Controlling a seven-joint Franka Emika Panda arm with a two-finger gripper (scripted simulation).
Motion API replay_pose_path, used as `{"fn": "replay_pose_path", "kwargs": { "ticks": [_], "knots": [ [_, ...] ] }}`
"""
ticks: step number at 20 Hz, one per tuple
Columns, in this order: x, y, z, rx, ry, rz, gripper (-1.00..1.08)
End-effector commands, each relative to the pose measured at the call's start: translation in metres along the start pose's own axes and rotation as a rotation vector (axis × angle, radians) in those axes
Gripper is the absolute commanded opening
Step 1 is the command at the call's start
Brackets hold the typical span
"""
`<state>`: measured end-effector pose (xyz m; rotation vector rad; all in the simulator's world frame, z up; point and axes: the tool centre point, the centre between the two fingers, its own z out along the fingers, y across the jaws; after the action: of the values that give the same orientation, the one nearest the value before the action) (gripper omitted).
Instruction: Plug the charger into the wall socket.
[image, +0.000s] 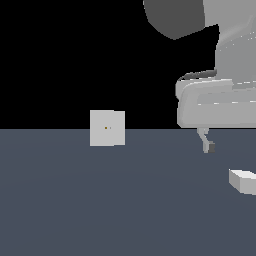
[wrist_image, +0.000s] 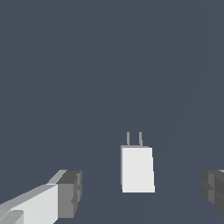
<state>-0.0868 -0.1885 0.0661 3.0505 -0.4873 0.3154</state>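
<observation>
Clearly hand (wrist_image: 140, 192) spread wide, empty, fingers (wrist_image: 70, 192) either side of charger (wrist_image: 138, 169), not touching.

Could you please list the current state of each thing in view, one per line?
charger: lying on the floor, two prongs showing, not gripped, not plugged in.
wall socket: standing upright on the floor, nothing plugged into it, well apart from the charger.
gripper: open, fingers spread to either side of the charger, touching nothing.
floor: bears the charger and the wall socket.
</observation>
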Motion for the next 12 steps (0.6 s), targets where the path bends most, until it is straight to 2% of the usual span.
{"fn": "replay_pose_path", "kwargs": {
  "ticks": [1,12],
  "knots": [
    [-0.001,0.004,0.003,0.001,0.005,0.007,1.0],
    [-0.005,0.005,0.017,0.001,0.005,0.009,1.0]
  ]
}}
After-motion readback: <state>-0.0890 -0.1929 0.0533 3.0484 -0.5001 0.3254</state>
